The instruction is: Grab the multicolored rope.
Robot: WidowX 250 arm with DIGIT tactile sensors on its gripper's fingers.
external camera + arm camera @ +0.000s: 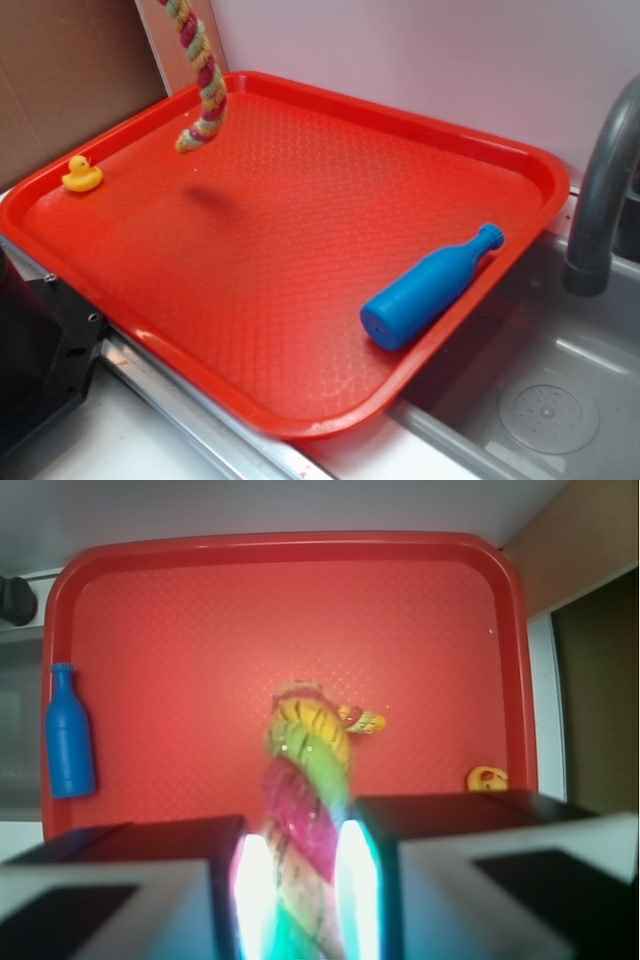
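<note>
The multicolored rope [203, 82], braided in yellow, pink-red and green, hangs from above the frame's top edge, its curled lower end clear of the red tray [290, 90]. In the wrist view the rope [305, 770] runs down between my two fingers, and my gripper [304, 885] is shut on it. The gripper itself is out of frame in the exterior view.
A blue plastic bottle [428, 288] lies on its side near the tray's right rim, and shows at the left [69, 745] in the wrist view. A small yellow duck [82, 175] sits in the tray's left corner. A grey faucet [603, 190] and sink [550, 400] lie right.
</note>
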